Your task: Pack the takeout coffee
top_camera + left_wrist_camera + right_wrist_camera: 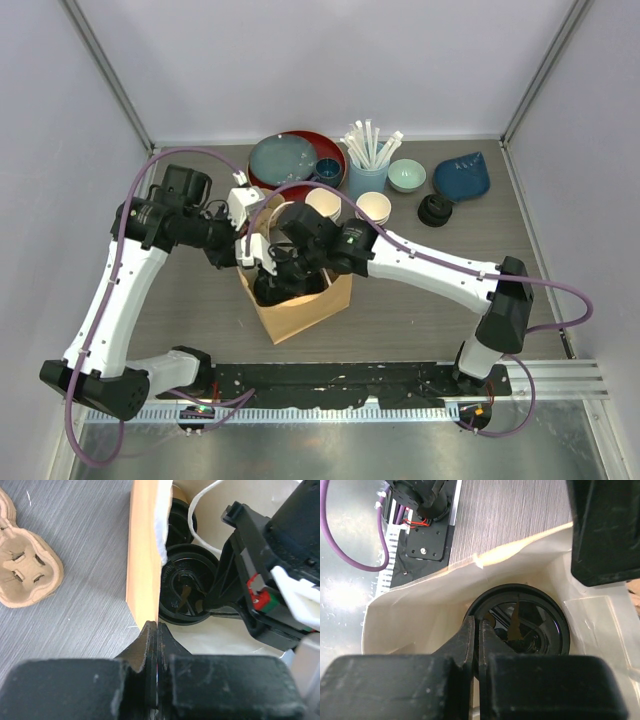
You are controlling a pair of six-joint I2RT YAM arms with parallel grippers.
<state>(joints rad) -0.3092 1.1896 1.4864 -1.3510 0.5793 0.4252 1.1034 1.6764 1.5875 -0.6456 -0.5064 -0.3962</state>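
Coffee cups [187, 587] stood inside the bag [300, 318], two of them, and only their round black lids showed; the bag's walls hid their sides. The front cup [520, 625] had a lid of concentric rings with a small tan mark at its middle. The second cup [179, 522] sat just behind it, and whether the two touched could not be told. The bag, a single brown paper one, pale inside and with a white cord handle, stood upright at the middle of the table [200, 300], between the two arms. The left gripper [152, 627] was pinched tight on the bag's wall at the rim. The right gripper [475, 628] reached down into the bag, its closed fingers over the front cup's lid. One cardboard carrier [25, 575] lay on the table just outside the bag. At the back stood two stacks of lidless cups [323, 200], one blue cup of straws [368, 175], one green bowl [407, 175], one blue dish [462, 175], one red bowl [305, 134] holding a teal plate [283, 160], and one pile of lids [435, 210]
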